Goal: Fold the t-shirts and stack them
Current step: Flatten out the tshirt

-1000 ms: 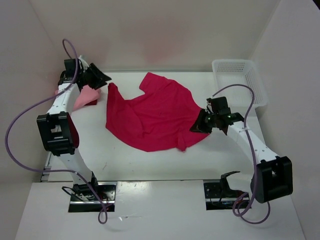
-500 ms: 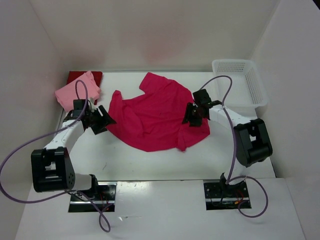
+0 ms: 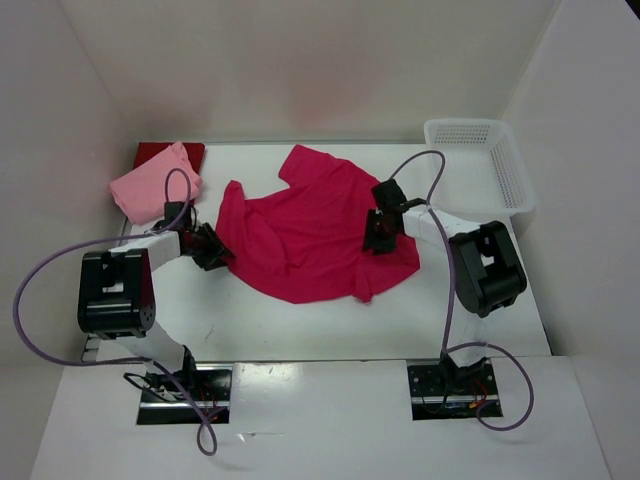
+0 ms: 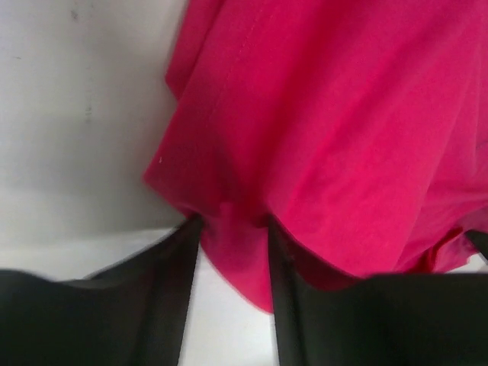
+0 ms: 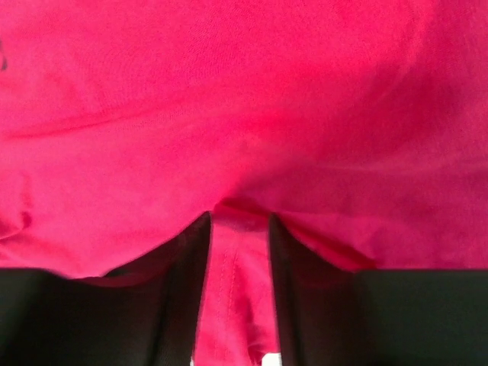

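Observation:
The bright magenta t-shirt [image 3: 300, 235] lies spread and rumpled in the middle of the table. My left gripper [image 3: 222, 256] is low at its left edge. In the left wrist view, a flap of the shirt's edge [image 4: 236, 252] hangs between the spread fingers [image 4: 171, 290] of that gripper [image 4: 232, 225]. My right gripper [image 3: 376, 240] rests on the shirt's right side; its jaws [image 5: 238, 221] stand apart with a stitched ridge of cloth [image 5: 236, 290] between them. The light pink t-shirt [image 3: 150, 185] lies folded at the far left on the dark red one [image 3: 190, 152].
A white mesh basket [image 3: 480, 170] stands at the back right corner. White walls close in the table at the back and on both sides. Purple cables loop off both arms.
Both arms have come down and inward onto the magenta shirt: the left from the pink shirt at the back left, the right from the shirt's right edge. The pink shirt now lies uncovered.

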`<state>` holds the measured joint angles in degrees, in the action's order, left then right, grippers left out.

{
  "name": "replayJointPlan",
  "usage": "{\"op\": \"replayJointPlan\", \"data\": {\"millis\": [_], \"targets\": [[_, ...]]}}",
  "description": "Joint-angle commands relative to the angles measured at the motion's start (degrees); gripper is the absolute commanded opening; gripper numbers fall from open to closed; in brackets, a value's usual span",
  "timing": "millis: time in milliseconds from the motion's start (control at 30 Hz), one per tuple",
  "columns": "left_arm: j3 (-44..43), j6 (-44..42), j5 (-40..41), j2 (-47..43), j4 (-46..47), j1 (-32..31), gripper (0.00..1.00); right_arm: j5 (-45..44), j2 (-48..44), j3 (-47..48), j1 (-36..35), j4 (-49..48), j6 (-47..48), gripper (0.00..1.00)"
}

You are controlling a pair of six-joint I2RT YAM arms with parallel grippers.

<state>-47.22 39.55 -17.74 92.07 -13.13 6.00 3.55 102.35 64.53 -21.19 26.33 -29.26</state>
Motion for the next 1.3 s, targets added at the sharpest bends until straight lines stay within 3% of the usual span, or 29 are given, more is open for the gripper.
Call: {"op": "replayJointPlan", "data": {"millis": [0,100,200,300,500,567,667,800,867,900,933,1000,1033,1067,1167,1267], "targets": [[-2.26,1.06,-0.10,2.67,3.46,-1.17,0.40,-2.06,1.63,2.35,-0.43,-0.40,0.60,0.38],[-3.48,1.76,0.60,4.60,3.98,-2.48,0.23,-2.06,1.63,2.87,-0.43,-0.40,0.60,0.35],[-4.01,2.29,1.12,4.61,3.98,-2.48,0.10,-0.74,1.63,3.49,-1.74,0.12,0.60,0.47],[-4.63,2.29,1.13,1.29,2.76,-3.01,0.01,-0.74,2.16,4.19,-3.06,0.13,0.60,0.50],[-11.39,-1.22,1.74,-4.00,-8.73,-3.01,0.00,-0.74,4.09,6.39,-3.07,1.27,0.60,0.24],[-13.06,-2.28,2.35,-6.62,-11.56,-3.01,0.00,-1.44,4.09,6.40,-3.07,1.27,0.60,0.06],[-15.96,-5.18,4.19,-9.80,-20.15,-3.01,0.00,-1.44,0.94,6.40,-3.07,3.03,1.13,0.00],[-24.64,-10.62,9.73,-10.95,-30.88,-3.01,0.00,-2.15,-6.18,1.23,-3.07,3.64,0.61,0.00],[-25.98,-14.40,12.36,-9.46,-37.28,-3.01,0.04,-2.15,-9.35,-1.59,-3.07,3.12,0.60,0.00],[-25.99,-15.37,13.85,-9.46,-38.89,-3.01,0.11,-2.15,-8.49,-1.60,-3.07,3.12,0.60,0.15],[-25.12,-16.16,15.52,-9.46,-39.86,-3.01,0.20,-1.45,-7.35,-1.60,-3.07,3.12,0.60,0.23],[-23.10,-16.09,19.21,-9.98,-39.00,-3.63,0.49,-0.57,-5.24,0.50,-3.07,2.42,1.31,0.36],[-23.09,-16.08,19.23,-9.98,-38.39,-3.63,0.74,1.00,-3.14,1.38,-3.07,2.41,1.92,0.38],[-23.79,-15.47,18.45,-9.37,-37.25,-3.63,0.81,1.89,-2.25,3.39,-3.59,2.41,2.44,0.40],[-22.40,-12.85,16.68,-8.14,-29.70,-3.63,0.86,3.21,0.48,6.38,-3.59,2.41,3.93,0.41],[-21.52,-12.13,11.51,-1.14,-24.51,-3.63,0.86,3.22,3.90,8.15,-3.59,2.41,4.99,0.42]]}}
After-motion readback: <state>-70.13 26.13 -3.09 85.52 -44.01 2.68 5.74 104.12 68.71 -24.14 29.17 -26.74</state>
